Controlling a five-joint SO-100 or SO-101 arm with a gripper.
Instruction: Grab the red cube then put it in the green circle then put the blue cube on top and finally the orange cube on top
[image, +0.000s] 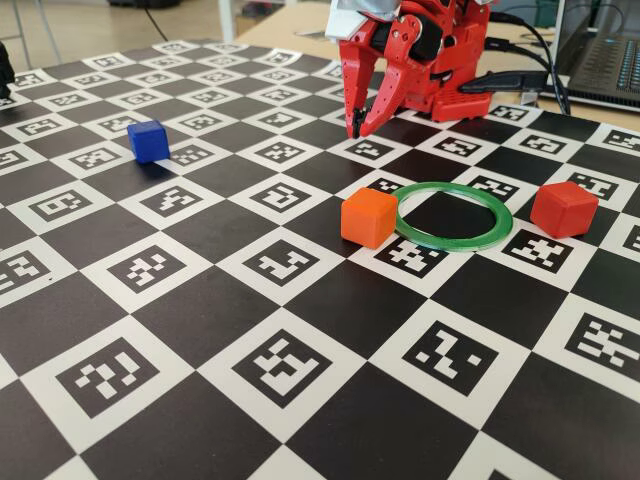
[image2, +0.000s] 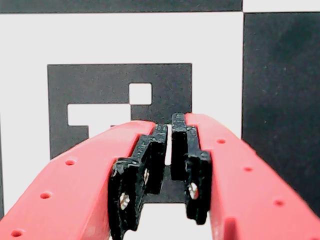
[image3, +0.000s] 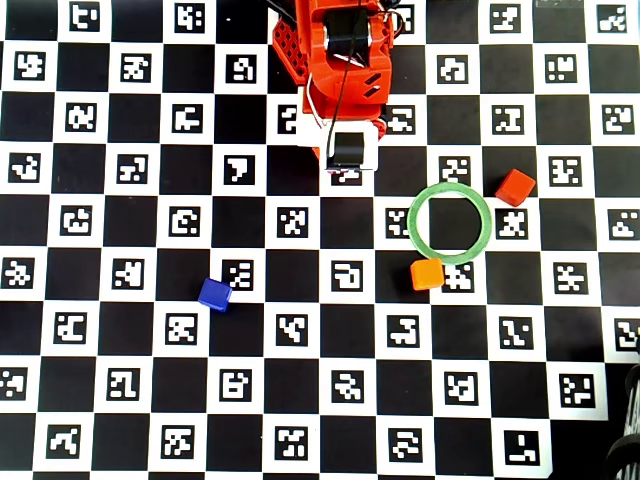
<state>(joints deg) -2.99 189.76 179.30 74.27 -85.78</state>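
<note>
The tabletop (image: 300, 330) is covered in black and white squares, and each white square has a blocky black code mark on it. No letters or words can be read anywhere.

The green circle (image3: 418, 232) lies flat with nothing inside it. In the overhead view, the orange cube (image3: 427, 273) sits just below the ring, touching or almost touching its edge. The red cube (image3: 516, 187) sits near the ring's upper right, a little apart and turned cornerwise to the squares. The blue cube (image3: 214, 294) is far off to the left, also turned a bit.

The red tool (image: 357, 128) points down at the tabletop near the arm's base, well away from all the cubes. Its two fingers (image2: 150, 165) are almost pressed together, with only a thin gap, and they pinch nothing. A dark laptop (image: 605, 65) and black cables (image: 530, 45) sit behind the arm.
</note>
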